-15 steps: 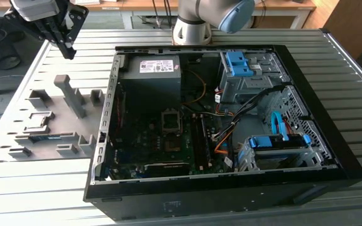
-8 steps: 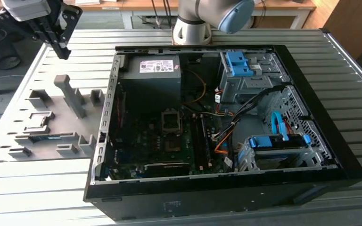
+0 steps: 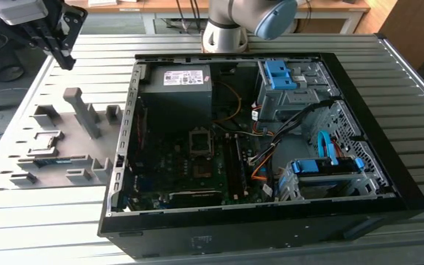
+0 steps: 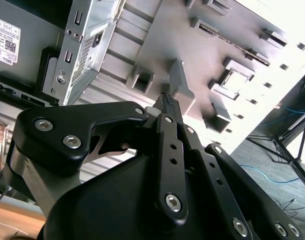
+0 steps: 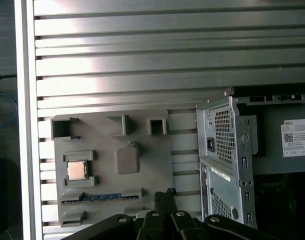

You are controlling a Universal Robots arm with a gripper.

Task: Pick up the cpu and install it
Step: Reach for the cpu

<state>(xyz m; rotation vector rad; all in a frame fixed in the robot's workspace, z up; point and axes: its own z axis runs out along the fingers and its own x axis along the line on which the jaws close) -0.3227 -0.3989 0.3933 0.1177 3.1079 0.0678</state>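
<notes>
1. Exterior view: we see the gripper [image 3: 67, 62] clenched, empty, over the table's [image 3: 101, 61] corner; the open case [image 3: 234, 234] holds a motherboard [image 3: 190, 165].
2. Second wrist view: its fingertips [image 4: 166, 100] meet above the grey tray [image 4: 177, 30].
3. First wrist view: the cpu [image 5: 76, 170] sits in a tray pocket, at the edge farthest from the case.

Small silvery square cpu [image 5: 76, 170], flat in grey fixture [image 5: 152, 155] pocket
</notes>
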